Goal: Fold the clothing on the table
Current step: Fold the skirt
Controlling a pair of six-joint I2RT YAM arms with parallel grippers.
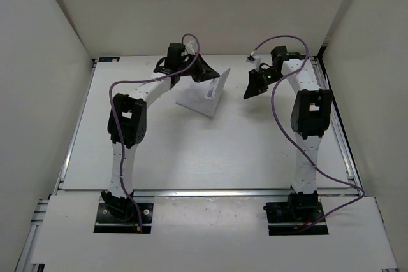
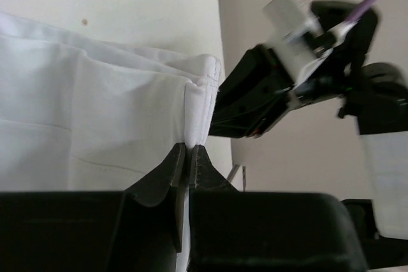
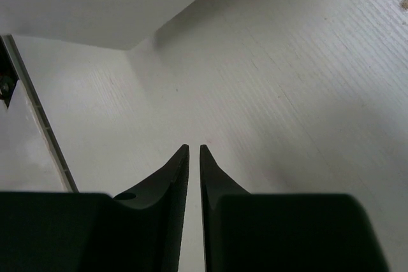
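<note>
Clothing (image 2: 95,106) — edge pinched in left fingers (image 2: 159,179), lower part hidden behind them.

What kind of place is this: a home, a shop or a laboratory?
Most likely a robotics laboratory cell: a flat matte white tabletop with aluminium rail edges, plain white enclosing walls, and two white jointed robot arms with purple cables.
</note>
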